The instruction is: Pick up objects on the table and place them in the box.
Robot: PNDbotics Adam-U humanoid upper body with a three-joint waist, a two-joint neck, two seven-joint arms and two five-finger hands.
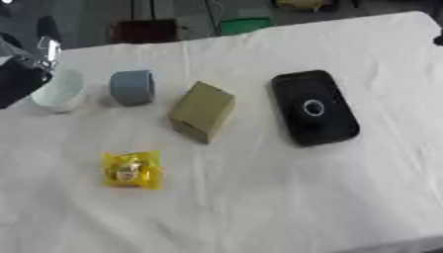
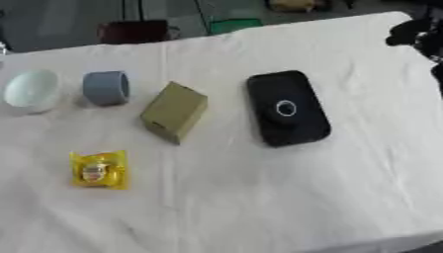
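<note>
A broad table draped in a wrinkled white cloth (image 1: pixel 286 197) fills most of the space, lying askew. Beyond the table's far edge the floor is dim and grey. A dark red boxy container (image 1: pixel 143 30) sits there, a green one (image 1: pixel 245 24) just beside it, and something yellow (image 1: pixel 303 4) farther back. Thin dark cables hang above them.

Left hand (image 1: pixel 19 74): black, bulky casing with a silver, metallic part catching light at its upper edge. Right hand (image 2: pixel 419 33): black, rounded segments at the frame's upper right corner; surface detail indistinct.
</note>
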